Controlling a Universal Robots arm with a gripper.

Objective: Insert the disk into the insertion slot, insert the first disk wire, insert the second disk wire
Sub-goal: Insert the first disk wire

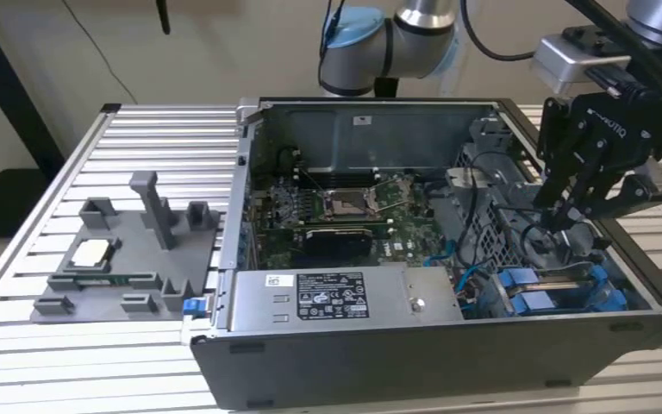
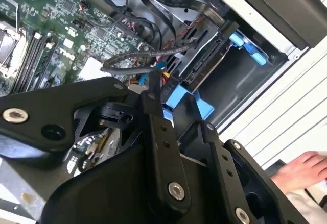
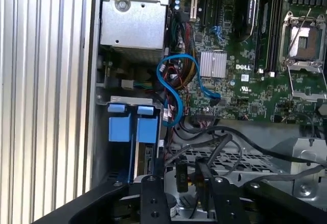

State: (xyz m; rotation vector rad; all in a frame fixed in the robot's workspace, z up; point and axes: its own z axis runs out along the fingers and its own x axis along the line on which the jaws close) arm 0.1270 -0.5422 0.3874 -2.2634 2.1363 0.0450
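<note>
Blue-framed disk: sitting in the insertion slot, at the case's near corner on the exterior view's right, its blue tabs and a grey edge showing.
Gripper: hanging near the disk among black wires; it is standing partly open.
Case: lying open, holding the motherboard, a labelled silver box and a blue cable.

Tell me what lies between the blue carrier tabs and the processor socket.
In the first wrist view, a looped blue cable and a small silver heat sink lie between the blue carrier tabs and the processor socket.
</note>
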